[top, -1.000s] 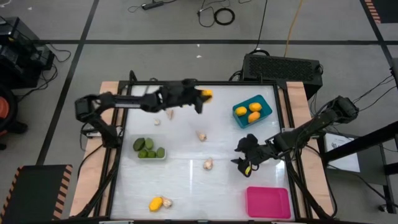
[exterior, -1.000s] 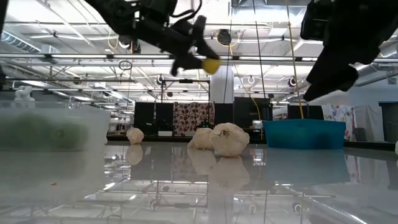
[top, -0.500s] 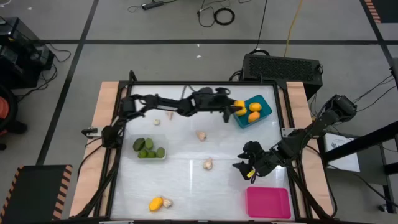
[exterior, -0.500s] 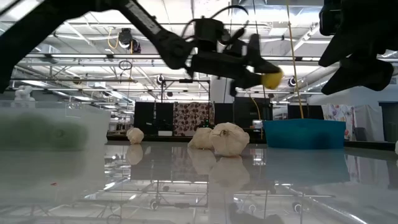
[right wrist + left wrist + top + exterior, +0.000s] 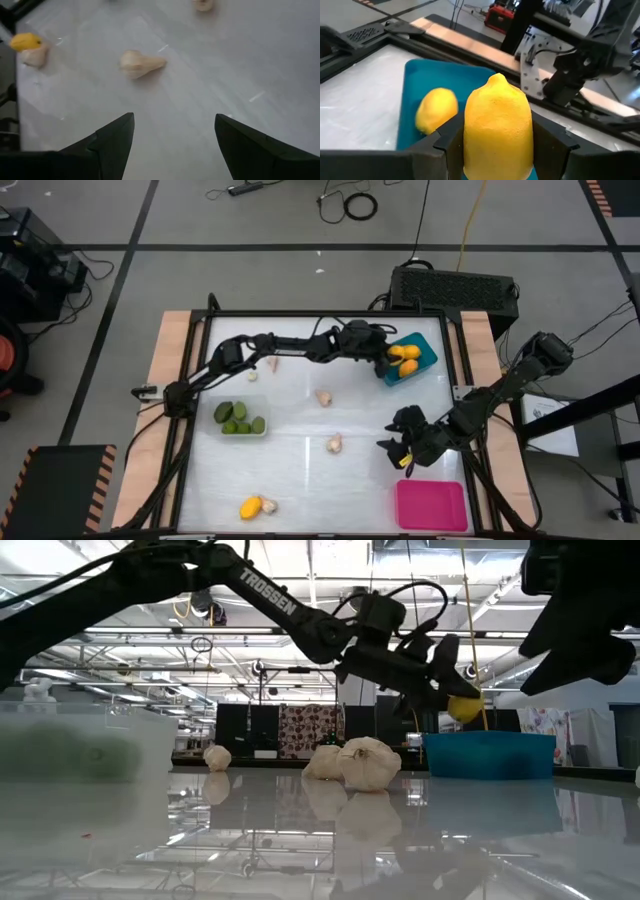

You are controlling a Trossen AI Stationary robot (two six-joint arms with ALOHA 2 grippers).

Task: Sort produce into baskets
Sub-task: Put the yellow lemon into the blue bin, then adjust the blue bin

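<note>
Your left gripper (image 5: 497, 150), clenched on a lemon (image 5: 497, 125), hangs over the teal basket's (image 5: 425, 360) edge; release early and it rolls onto the worktop.

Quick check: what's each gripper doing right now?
Left gripper: shut on a lemon, over the teal basket.
Right gripper: open, empty, beside the pink basket.

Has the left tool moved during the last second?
Yes. The left tool, shut on a lemon, travelled rightward across the table's far side and now hangs over the teal basket.
</note>
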